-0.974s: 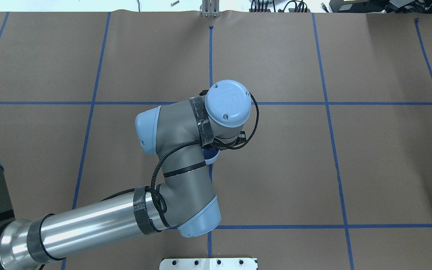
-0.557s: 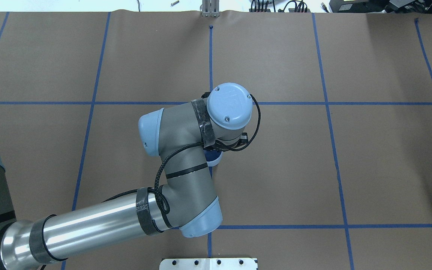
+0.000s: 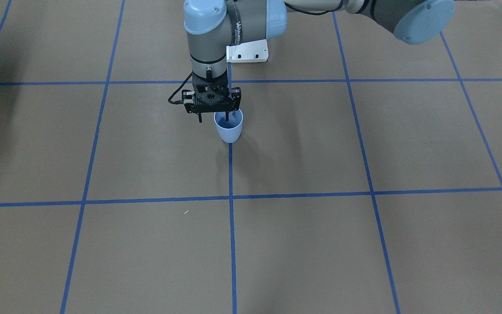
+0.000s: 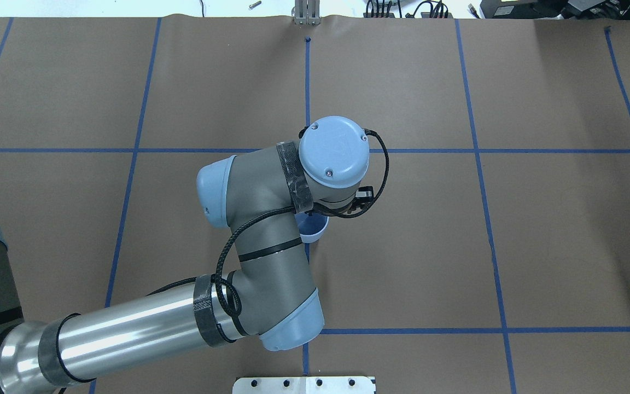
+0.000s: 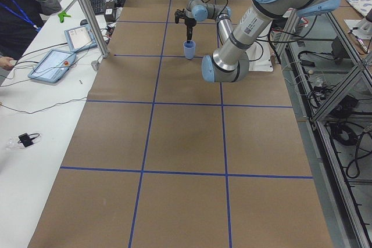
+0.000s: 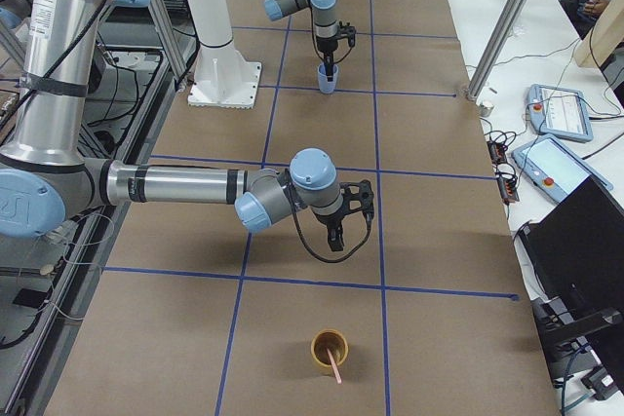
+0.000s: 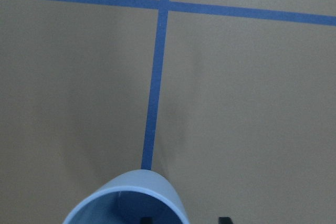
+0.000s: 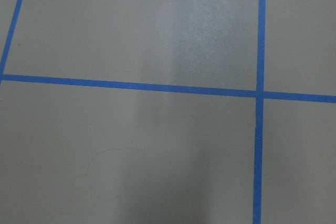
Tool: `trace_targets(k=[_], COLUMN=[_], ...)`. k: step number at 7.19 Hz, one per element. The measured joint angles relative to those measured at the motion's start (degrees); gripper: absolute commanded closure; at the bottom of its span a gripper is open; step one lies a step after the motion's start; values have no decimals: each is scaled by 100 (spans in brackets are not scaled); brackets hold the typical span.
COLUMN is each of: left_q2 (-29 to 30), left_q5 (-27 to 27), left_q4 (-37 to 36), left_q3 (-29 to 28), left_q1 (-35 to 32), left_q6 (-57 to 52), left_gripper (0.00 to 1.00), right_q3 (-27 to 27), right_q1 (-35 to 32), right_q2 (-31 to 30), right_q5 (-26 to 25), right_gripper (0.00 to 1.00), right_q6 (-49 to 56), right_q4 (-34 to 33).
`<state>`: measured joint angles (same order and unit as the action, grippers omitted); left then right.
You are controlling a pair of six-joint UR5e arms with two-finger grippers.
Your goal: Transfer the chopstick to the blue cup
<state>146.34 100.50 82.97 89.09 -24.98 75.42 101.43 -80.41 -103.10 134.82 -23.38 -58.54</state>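
The blue cup (image 3: 228, 127) stands upright on a blue tape line near the table's middle, and it shows too in the overhead view (image 4: 315, 231) and the left wrist view (image 7: 126, 203). My left gripper (image 3: 213, 117) hangs straight down over it, open. One finger reaches inside the cup and the other hangs outside its wall. Nothing is held. A pale pink chopstick (image 6: 335, 368) leans in an orange-brown cup (image 6: 329, 348) at the table's end on my right. My right gripper (image 6: 339, 233) hovers low near that cup, and I cannot tell whether it is open or shut.
Brown paper with blue tape grid lines covers the table (image 3: 320, 144). A white base plate (image 3: 247, 51) lies behind the left gripper. A metal post (image 6: 492, 36) and tablets (image 6: 558, 109) stand along the operators' side, where a person (image 5: 20, 4) sits.
The left wrist has turned a little over the blue cup, its cable has swung out to the right, and more of the cup's rim shows from overhead.
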Motion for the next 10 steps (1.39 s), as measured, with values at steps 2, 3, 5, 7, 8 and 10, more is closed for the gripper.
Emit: trace_targets(k=[2,3,5,7,8,10], left_q2=[-25,-109,-802,-1521,-1845,-2586], left_q5=[30,96,542,1197,1482,1713], left_q4=[-637,-1114,-1578,-1625,-1619,-1602], left_q3=[762,1191,1957,2264,2303,2299], left_q1=[-205,-446,-1223,-2236,-2731,-3679], left_q6=[-440,-902,-2272,-3634,-4133,-5608], left_gripper=[1,1,1,1,1,1], right_q3=[0,0,-2,-1,1,-2], right_q1=[-1,-1,-1,-1,-3,-63], right_q2=[6,7,9,9,8,-6], right_q5=[-1,-5,-6,12,13,-2], right_gripper=[0,0,0,0,0,0], right_q6=[0,1,7,14,16,50], right_q4=[-1,-5,-3,2,6,3])
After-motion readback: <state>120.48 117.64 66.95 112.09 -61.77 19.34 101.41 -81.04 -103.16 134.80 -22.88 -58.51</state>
